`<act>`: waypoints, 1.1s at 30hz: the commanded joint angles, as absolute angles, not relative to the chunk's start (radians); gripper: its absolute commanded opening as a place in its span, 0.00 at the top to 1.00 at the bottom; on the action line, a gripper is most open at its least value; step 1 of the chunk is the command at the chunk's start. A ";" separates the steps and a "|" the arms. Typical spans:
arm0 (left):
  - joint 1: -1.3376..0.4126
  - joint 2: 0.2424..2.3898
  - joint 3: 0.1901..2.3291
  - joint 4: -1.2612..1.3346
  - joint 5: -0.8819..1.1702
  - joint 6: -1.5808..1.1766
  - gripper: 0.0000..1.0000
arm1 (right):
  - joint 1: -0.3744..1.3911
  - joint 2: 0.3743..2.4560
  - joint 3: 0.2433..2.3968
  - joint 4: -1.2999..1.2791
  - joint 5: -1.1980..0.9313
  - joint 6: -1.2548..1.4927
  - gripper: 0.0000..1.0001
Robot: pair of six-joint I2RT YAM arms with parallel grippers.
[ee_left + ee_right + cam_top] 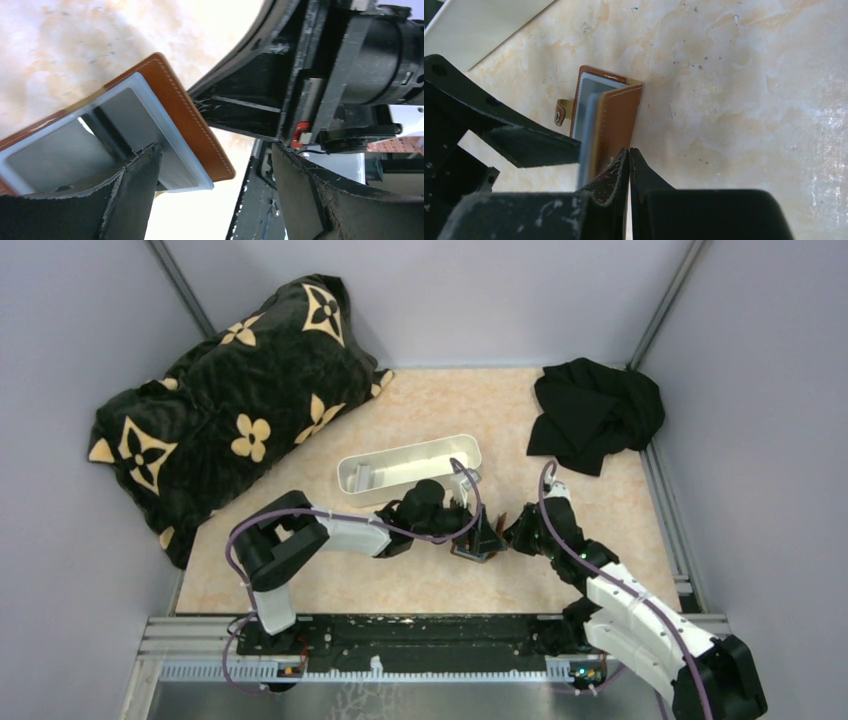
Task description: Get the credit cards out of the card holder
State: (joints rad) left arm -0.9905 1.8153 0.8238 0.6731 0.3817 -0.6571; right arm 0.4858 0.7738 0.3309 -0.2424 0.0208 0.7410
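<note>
**Brown card holder (616,117), cover raised**

Lies on marbled table (734,100), between both grippers. left gripper (215,152): jaws wide apart, one finger (132,187) on the blue-grey inner pocket. right gripper (629,155): jaws closed together, tips at the cover's edge; hold on leather not discernible.

At my left wrist the card holder (175,115) runs off the left edge, its lower part behind a finger of my left gripper (215,155). At my right wrist my right gripper (629,152) hides its near end. From above both cover nearly all of it. Card or lining in the grey pockets, I cannot tell.
</note>
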 commanded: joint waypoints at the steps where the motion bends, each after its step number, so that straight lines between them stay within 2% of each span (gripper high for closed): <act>1: -1.030 1.854 0.876 0.735 0.458 -0.670 0.14 | 0.480 0.724 0.359 -0.254 0.051 0.759 0.97; 10: -1.057 2.010 0.923 0.760 0.489 -0.692 0.14 | 0.479 0.448 0.431 -0.499 0.264 0.818 0.95; 15: -1.057 2.035 0.905 0.786 0.487 -0.711 0.14 | 0.479 0.410 0.463 -0.555 0.290 0.827 0.95; 24: -1.040 2.058 0.925 0.765 0.469 -0.691 0.13 | 0.479 0.497 0.454 -0.462 0.176 0.801 0.95; 33: -1.040 2.040 0.952 0.698 0.460 -0.614 0.12 | 0.479 0.699 0.460 -0.284 -0.009 0.736 0.94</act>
